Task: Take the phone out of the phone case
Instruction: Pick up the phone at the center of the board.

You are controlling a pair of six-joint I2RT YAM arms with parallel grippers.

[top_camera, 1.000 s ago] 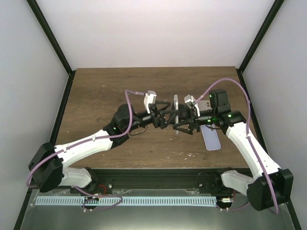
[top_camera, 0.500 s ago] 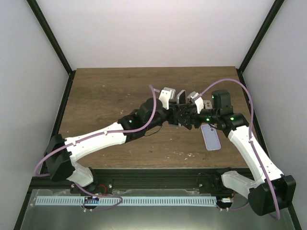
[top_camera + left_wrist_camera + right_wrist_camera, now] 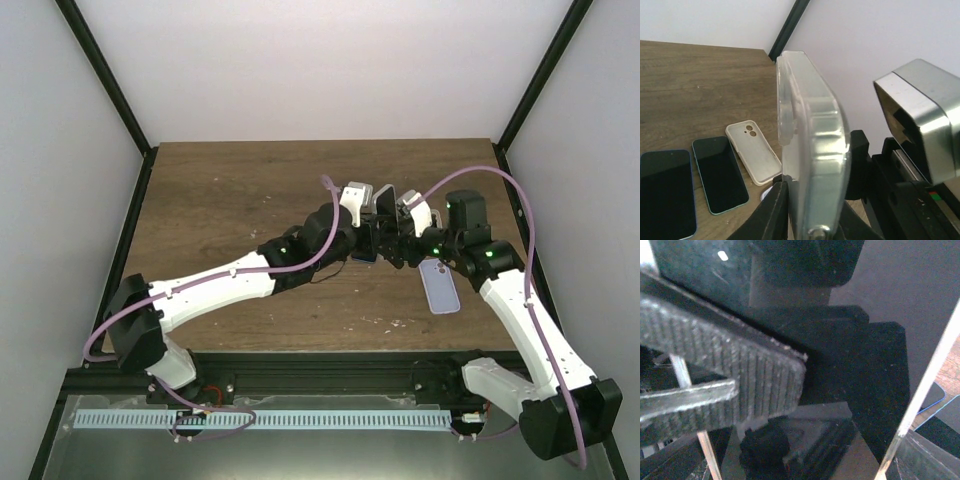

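The phone [image 3: 385, 203] stands on edge in the air above the table's middle right, inside its clear phone case [image 3: 812, 125]. My left gripper [image 3: 372, 240] comes in from the left, and in the left wrist view this gripper [image 3: 812, 200] is shut on the case's lower edge. My right gripper [image 3: 398, 240] holds the phone from the right across its width, with one black finger [image 3: 860, 160] behind the case. The right wrist view is filled by the phone's dark face [image 3: 875, 300], with a ribbed finger pad [image 3: 750, 375] against it.
A pale flat case [image 3: 440, 288] lies on the table below the right gripper. The left wrist view shows a cream empty case [image 3: 752, 150], a green-edged phone [image 3: 720, 172] and a blue-edged phone [image 3: 665, 192] lying side by side. Black frame posts stand at the back corners.
The left arm stretched to the right and its open jaws closed on the case. The right gripper carried the phone a little right and back, and its grip has not changed.
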